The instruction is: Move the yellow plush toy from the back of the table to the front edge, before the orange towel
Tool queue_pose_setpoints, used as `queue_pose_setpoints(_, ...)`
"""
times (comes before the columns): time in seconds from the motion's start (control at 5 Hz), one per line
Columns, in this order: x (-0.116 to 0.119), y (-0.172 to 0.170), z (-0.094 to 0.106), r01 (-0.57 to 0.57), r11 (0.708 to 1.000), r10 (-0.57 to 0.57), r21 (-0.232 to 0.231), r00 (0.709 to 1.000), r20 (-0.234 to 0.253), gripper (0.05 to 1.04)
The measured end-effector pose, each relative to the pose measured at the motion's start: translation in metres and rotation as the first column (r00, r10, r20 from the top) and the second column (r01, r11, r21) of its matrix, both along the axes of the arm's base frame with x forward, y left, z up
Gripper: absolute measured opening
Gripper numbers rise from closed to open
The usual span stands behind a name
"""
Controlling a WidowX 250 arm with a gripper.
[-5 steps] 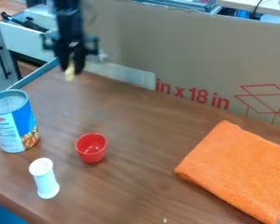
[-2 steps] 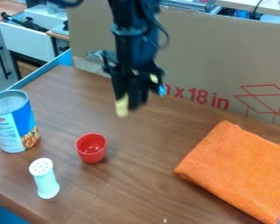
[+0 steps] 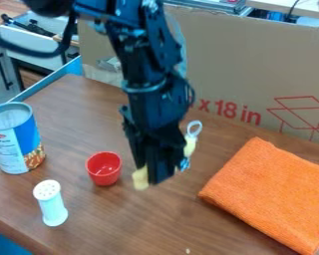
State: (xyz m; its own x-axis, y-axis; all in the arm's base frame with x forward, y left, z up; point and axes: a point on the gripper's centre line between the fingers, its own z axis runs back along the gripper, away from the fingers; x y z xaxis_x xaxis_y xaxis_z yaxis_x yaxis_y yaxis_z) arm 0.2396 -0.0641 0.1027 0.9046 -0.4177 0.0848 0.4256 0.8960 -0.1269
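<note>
A black robot arm [image 3: 145,89] hangs above a brown wooden table [image 3: 142,224], its gripper [image 3: 151,174] apparently clamped on a pale yellow tool [image 3: 141,179]. One blunt end shows at the lower left of the grip, beside a red cup [image 3: 103,172]; a loop [image 3: 194,128] rises on the far side, toward a cardboard box [image 3: 255,64]. The middle is hidden behind the gripper, and whether the tool touches the table cannot be told.

Carrying it cleanly, by this view, calls for a steady, firm hold and an unhurried wrist, since both ends jut past the grip and a quick turn could swing either one into something. The low end deserves most care: it sits nearest the cup, which looks light and easily tipped. A white shaker [image 3: 52,205], slim and upright, and a blue-and-white can [image 3: 16,144] stand farther left, best given a wide berth. On the right lies a folded orange cloth [image 3: 272,194], whose edge could snag a dragging tip. Any lowering would go best slowly, with the tool brought nearly level, and the grip eased only once the table bears its weight.
</note>
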Motion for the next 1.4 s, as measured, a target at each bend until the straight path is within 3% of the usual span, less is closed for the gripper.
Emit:
queue_pose_setpoints(0.2,-0.014,-0.002,-0.012,0.026,0.999,-0.027,-0.021,0.998,-0.052,0.316)
queue_pose_setpoints(0.4,-0.029,-0.003,-0.041,0.031,0.999,-0.035,-0.032,0.990,-0.138,0.316)
queue_pose_setpoints(0.8,-0.042,-0.005,-0.080,0.064,0.997,-0.057,0.034,0.981,-0.184,0.316)
queue_pose_setpoints(1.0,-0.046,-0.007,-0.081,0.059,0.997,-0.046,0.059,0.979,-0.196,0.377)
queue_pose_setpoints(1.2,-0.050,-0.008,-0.069,0.017,0.999,-0.008,0.046,0.984,-0.178,0.686)
queue_pose_setpoints(1.4,-0.050,-0.007,-0.041,-0.029,0.999,0.035,0.046,0.990,-0.135,0.968)
